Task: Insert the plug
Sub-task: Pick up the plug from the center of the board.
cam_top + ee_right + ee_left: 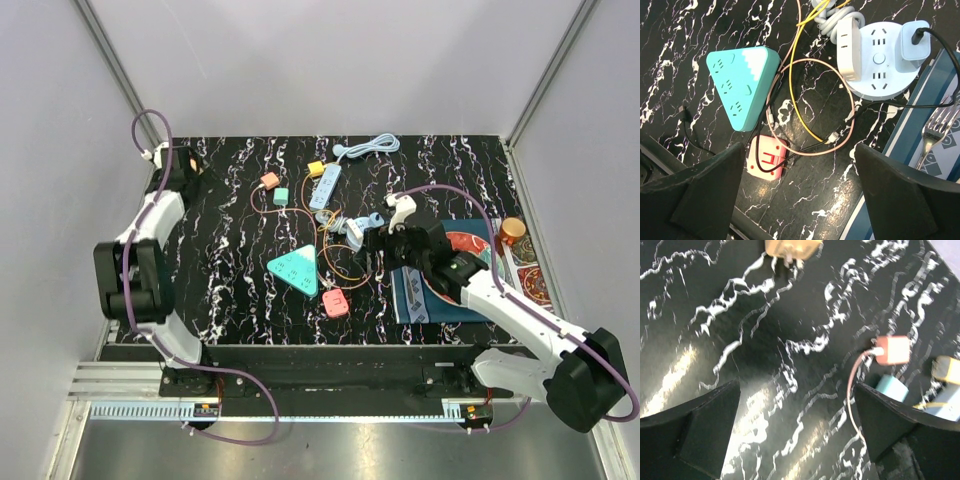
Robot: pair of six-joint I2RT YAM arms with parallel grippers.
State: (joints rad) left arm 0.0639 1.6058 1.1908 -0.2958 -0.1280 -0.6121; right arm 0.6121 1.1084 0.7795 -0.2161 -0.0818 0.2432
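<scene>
Left of the right fingers (705, 190), held apart, the pink square plug (767, 157) is found (left fingers (705, 425), also apart, well away).

Black table (230, 290) veined white — teal triangular strip (742, 85), white-tipped; pale-blue round socket (885, 85); pink plug (767, 157), seemingly red-marked

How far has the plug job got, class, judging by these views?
Done: little; the right tool hangs open near the pink plug, which lies loose beside the teal triangular power strip. In hand: nothing; the left tool is open too. Left: grip the plug and push it into a socket.
</scene>
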